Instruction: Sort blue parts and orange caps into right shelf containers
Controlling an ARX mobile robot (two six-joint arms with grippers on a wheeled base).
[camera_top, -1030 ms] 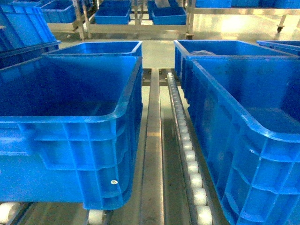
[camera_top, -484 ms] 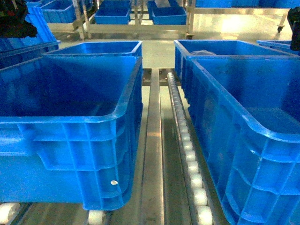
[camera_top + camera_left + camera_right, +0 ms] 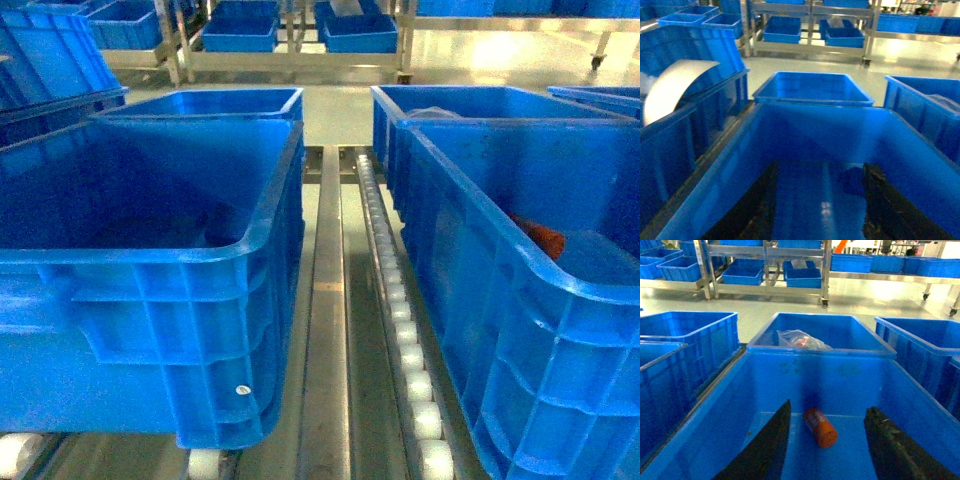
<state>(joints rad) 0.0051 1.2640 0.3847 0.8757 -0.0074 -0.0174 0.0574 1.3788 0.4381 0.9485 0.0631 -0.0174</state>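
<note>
You see the near right crate [image 3: 520, 250] in glossy blue plastic, ribbed walls, smooth rolled rim — the left crate [image 3: 200, 250] has the same finish. The orange cap [image 3: 820, 427] looks smooth, faintly shiny. Your roller track [image 3: 400, 320] carries pale plastic rollers beside brushed metal rails [image 3: 327, 300] — dull sheen. A crinkled clear plastic bag [image 3: 800, 340] lies in the far crate.

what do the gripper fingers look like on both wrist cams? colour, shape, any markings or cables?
Both look alike. The left gripper shows two dark, near-black fingers, flat blades tapering toward the tips. The right gripper has the same dark tapered fingers, with light speckles or scuffs on the surface. No cables, labels or printed markings show, and neither arm appears in the head view.
</note>
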